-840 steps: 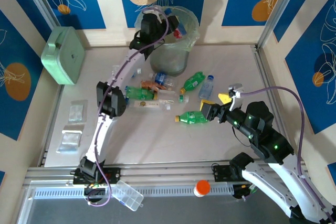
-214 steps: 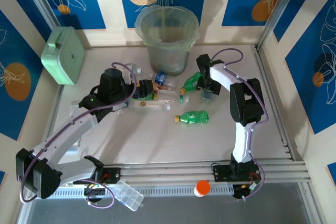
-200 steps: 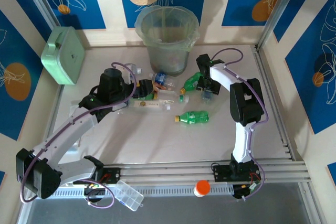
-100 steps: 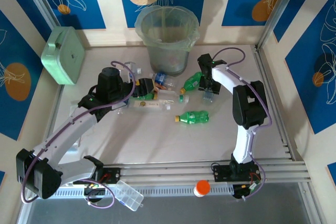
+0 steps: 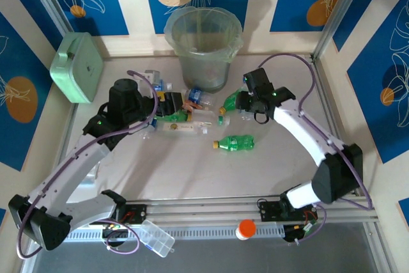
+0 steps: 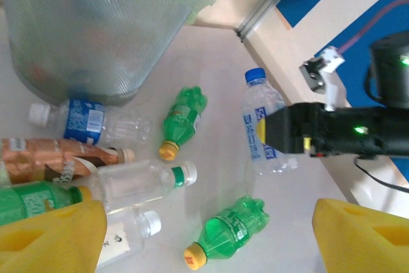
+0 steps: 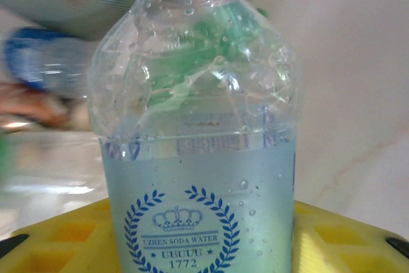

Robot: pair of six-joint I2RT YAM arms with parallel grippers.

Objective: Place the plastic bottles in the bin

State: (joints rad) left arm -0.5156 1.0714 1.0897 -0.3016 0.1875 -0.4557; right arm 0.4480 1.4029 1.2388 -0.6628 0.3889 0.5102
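Water bottle (image 7: 199, 177) sits pinched between right gripper (image 5: 248, 101) pads, cap outward, bin (image 5: 203, 71) close on its far-left; left gripper (image 6: 208, 238) gapes wide, empty.

Top overhead, wide; wrists near, both facing clear bottle (image 6: 261, 126).

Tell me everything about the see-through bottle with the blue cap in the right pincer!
The clear plastic bottle with the blue cap is small and dented, with droplets inside. Blue print shows a crown, a wreath and the words soda water. The right pincer is closed on its lower body, yellow fingers on both sides, cap pointing away.
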